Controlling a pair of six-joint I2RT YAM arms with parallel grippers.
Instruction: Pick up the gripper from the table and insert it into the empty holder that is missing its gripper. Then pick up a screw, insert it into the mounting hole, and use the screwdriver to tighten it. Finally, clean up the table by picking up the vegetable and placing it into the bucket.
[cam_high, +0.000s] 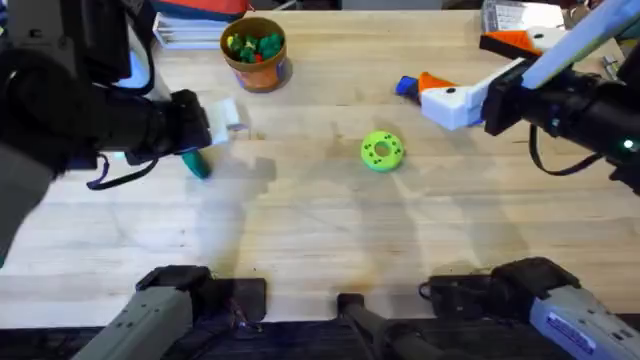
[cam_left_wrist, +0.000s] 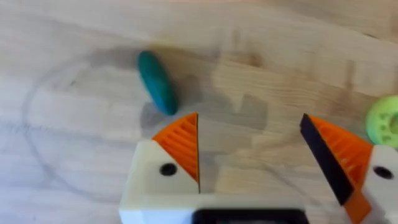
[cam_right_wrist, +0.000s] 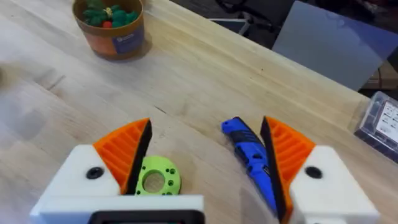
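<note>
Left hand (cam_left_wrist: 249, 155): spread wide, holding nothing; hovers over the left part of the desk (cam_high: 320, 230), with the vegetable (cam_left_wrist: 155, 82) just beyond its fingertips and apart from both pads.
Right hand (cam_right_wrist: 205, 162): spread, nothing pinched; sits toward the far right of the desk, with the screwdriver (cam_right_wrist: 252, 158) lying on the wood well below its fingers, apart from both pads. Contact: none.
Vegetable: dark green, oblong, flat on the desk near the left edge; not yet gripped.
Bucket (cam_high: 254, 55): at the far edge, left of centre; already carries small green, red and yellow toy pieces. Well apart from the vegetable.
Green ring disc (cam_high: 381, 150): mid-desk, untouched; not a task item.
Loose gripper part, holder, screw: not made out; mounting and tightening cannot be confirmed.
Progress (judgement): cleanup stage appears in hand, since the left hand is lined up on the vegetable. If so, the earlier steps are likely finished.
Left to do: close on the vegetable, lift, carry to the far edge, release over the bucket.
</note>
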